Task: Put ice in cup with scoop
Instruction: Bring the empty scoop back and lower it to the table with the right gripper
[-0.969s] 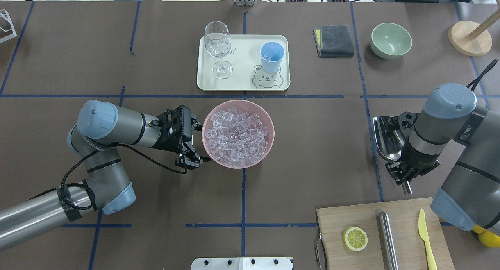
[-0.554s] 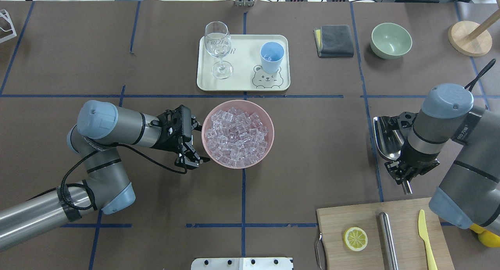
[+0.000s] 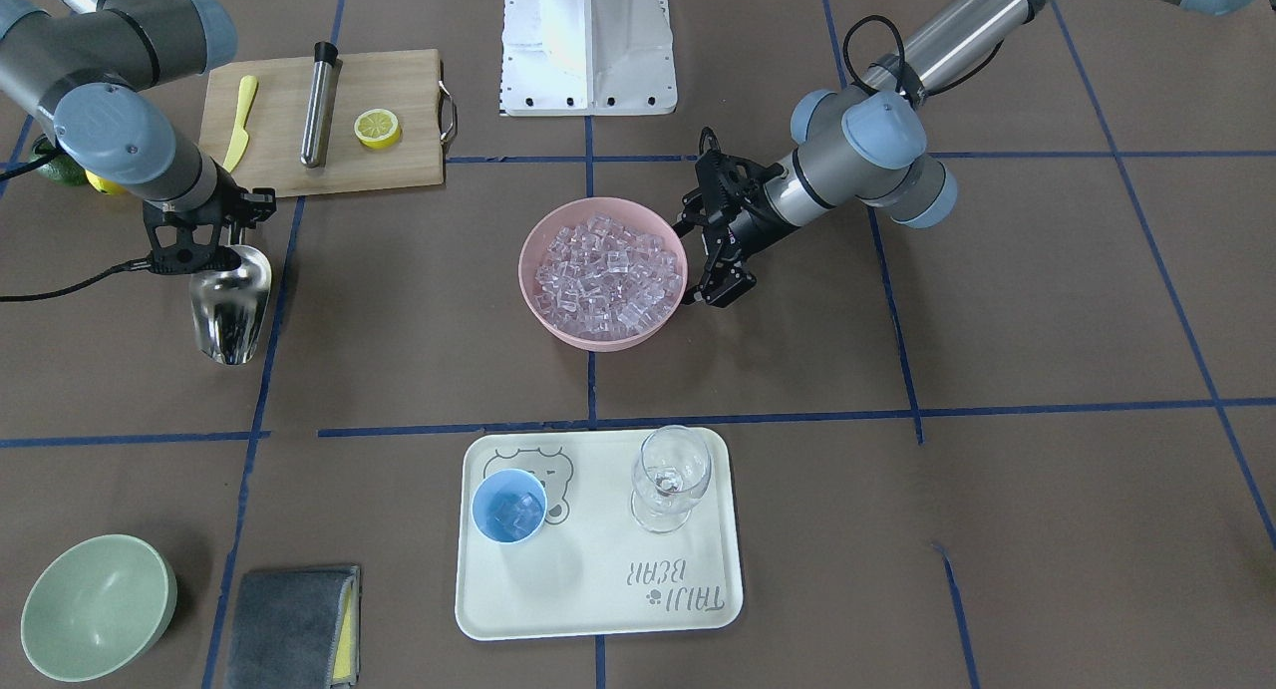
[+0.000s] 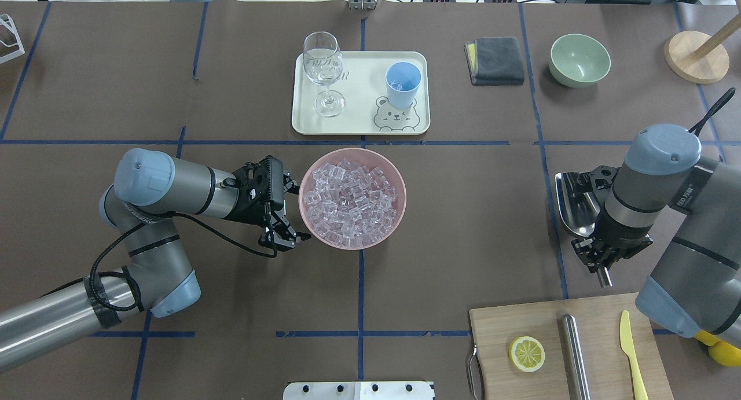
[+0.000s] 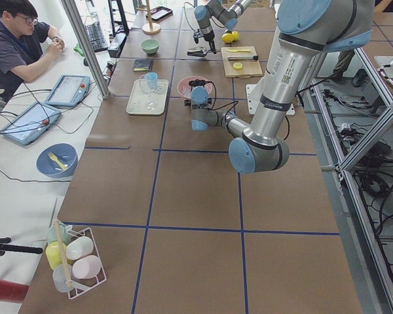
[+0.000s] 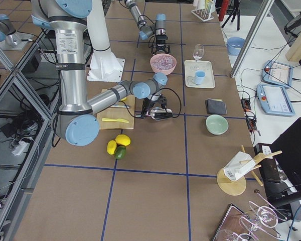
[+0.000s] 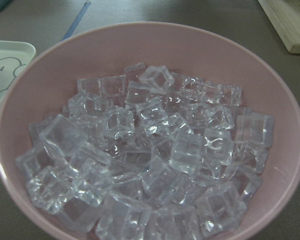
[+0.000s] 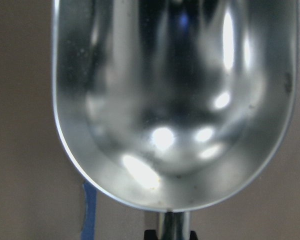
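The ice (image 4: 351,198) fills a pink bowl (image 4: 307,174) at the table's middle and also fills the left wrist view (image 7: 150,150). My left gripper (image 4: 292,213) is open, its fingers spread beside the bowl's left rim. My right gripper (image 4: 599,255) is shut on the handle of the steel scoop (image 4: 573,206), low over the table at the right. The scoop's pan (image 8: 175,100) is empty. The light-blue cup (image 4: 402,83) stands on a cream tray (image 4: 359,125) beyond the bowl. In the front view the cup (image 3: 508,507) holds a few ice cubes.
A stemmed glass (image 4: 323,70) stands on the tray's left. A grey cloth (image 4: 495,59) and a green bowl (image 4: 579,58) lie at the back right. A cutting board (image 4: 521,316) with a lemon slice, steel tube and yellow knife sits at the front right.
My right arm has shifted slightly, still holding the scoop in nearly the same place. My left arm and the bowl have not moved.
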Controlling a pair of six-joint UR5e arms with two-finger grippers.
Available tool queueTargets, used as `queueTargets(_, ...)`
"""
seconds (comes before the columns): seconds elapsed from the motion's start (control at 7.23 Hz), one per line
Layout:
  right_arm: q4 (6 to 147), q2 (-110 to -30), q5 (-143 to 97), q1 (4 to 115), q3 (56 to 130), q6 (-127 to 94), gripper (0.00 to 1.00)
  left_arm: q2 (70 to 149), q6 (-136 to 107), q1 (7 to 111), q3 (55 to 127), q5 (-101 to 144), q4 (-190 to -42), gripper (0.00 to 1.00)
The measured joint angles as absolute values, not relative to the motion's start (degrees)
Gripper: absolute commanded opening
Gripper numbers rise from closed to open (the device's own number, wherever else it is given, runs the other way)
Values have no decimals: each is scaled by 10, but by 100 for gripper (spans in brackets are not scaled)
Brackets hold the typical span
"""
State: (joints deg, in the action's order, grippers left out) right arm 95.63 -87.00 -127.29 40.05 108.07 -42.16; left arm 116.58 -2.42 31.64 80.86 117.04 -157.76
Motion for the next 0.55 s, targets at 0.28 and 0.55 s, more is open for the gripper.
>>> queueTargets(0.28, 955, -870, -1271, 401, 1081, -433, 100, 1166, -24, 316, 809, 1170, -1578, 100)
queueTargets(0.55, 954, -869, -1269, 401, 1081, -446, 100, 1166, -25, 316, 809, 1170, -1578, 100)
